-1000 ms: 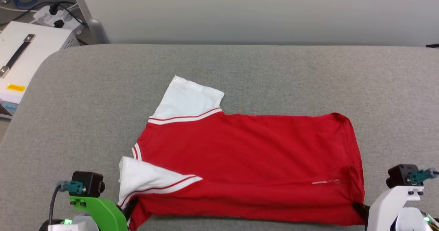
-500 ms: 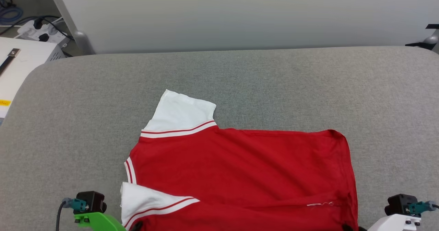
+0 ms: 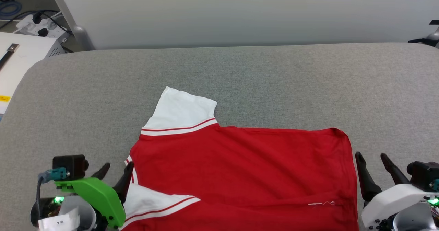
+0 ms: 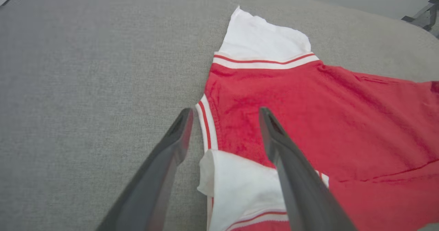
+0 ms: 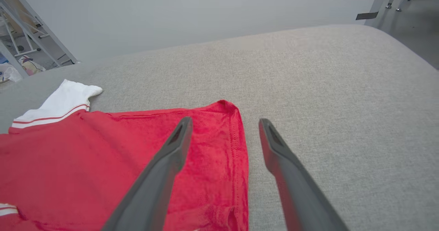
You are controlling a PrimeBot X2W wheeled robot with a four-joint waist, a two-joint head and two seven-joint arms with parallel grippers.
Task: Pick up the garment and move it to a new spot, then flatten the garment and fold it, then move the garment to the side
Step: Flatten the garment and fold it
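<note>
The left gripper stands with its two dark fingers spread wide and holds nothing. In the left wrist view one finger hangs over bare grey padding and the other over red cloth, straddling the striped neck trim; whether they touch the cloth cannot be told. The right gripper is spread just as wide and empty. In its wrist view it straddles the hem edge at the far right corner.

The garment lies on the near middle of the grey padded surface, plain red side up, neck to the left and hem to the right. One white sleeve sticks out flat toward the far side. The other sleeve lies folded over the red body at the near left. A long crease runs along the near part.

Bare padding stretches wide on the far side and to the left and right. Its far edge meets a pale wall, and a white box sits beyond the rounded far left corner.
</note>
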